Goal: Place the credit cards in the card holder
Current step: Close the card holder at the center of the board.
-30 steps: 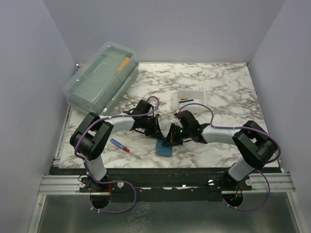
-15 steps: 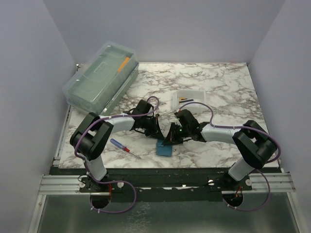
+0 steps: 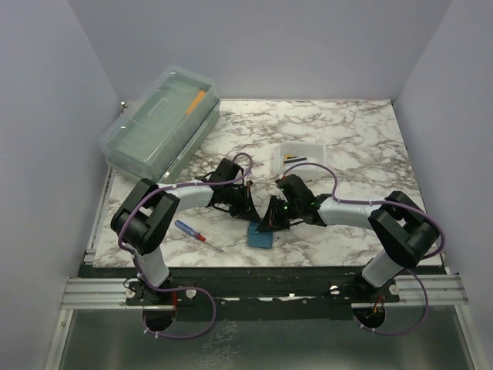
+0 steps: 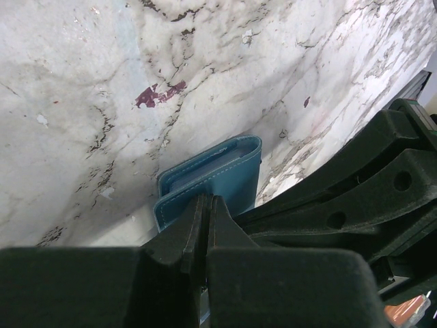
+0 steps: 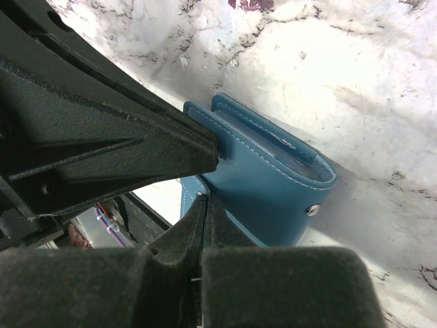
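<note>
Pinching the teal card holder (image 4: 212,171) from opposite sides, my left gripper (image 4: 207,203) and right gripper (image 5: 203,200) are each closed to a thin slit on its edges. It lies on the marble table (image 3: 347,131) near the front edge.

Right gripper (image 3: 267,225), clamped on card holder (image 3: 259,237), recorded unmoved; right arm (image 3: 347,210) still.

Card holder (image 3: 260,236): small teal-blue wallet with pale stitching and a silver snap stud. It is folded, with the flaps a little apart, and lies at 6 o'clock from the table middle.
Credit cards (image 3: 296,159): thin and flat, one with a dark stripe. They lie in the white tray (image 3: 313,149), at 1 o'clock from the card holder.
</note>
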You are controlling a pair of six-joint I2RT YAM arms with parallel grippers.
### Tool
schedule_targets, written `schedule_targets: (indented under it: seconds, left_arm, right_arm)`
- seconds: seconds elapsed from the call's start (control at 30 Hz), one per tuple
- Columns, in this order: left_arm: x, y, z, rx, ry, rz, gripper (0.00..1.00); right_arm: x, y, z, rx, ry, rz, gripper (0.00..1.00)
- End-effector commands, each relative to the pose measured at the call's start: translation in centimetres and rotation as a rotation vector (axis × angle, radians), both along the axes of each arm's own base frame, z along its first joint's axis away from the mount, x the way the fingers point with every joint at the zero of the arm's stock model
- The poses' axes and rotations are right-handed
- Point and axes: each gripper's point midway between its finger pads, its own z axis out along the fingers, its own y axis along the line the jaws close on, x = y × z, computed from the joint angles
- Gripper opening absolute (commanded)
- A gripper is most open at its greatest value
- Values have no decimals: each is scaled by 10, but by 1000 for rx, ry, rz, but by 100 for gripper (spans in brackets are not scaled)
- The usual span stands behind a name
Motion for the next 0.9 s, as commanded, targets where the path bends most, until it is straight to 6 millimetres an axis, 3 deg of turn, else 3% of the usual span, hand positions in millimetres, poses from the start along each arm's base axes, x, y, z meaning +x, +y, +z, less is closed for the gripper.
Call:
schedule_targets:
  seconds: [0.0, 0.37, 0.87]
  left_arm:
    - [-5, 12, -14, 70, 5, 7, 0]
    - [-4, 11, -13, 66, 1, 6, 0]
    - [-3, 7, -3, 41, -10, -9, 0]
  right_arm:
    - [-10, -6, -13, -54, 30, 11, 0]
    - [-6, -35, -35, -234, 16, -51, 0]
    - [-22, -30, -46, -246, 18, 5, 0]
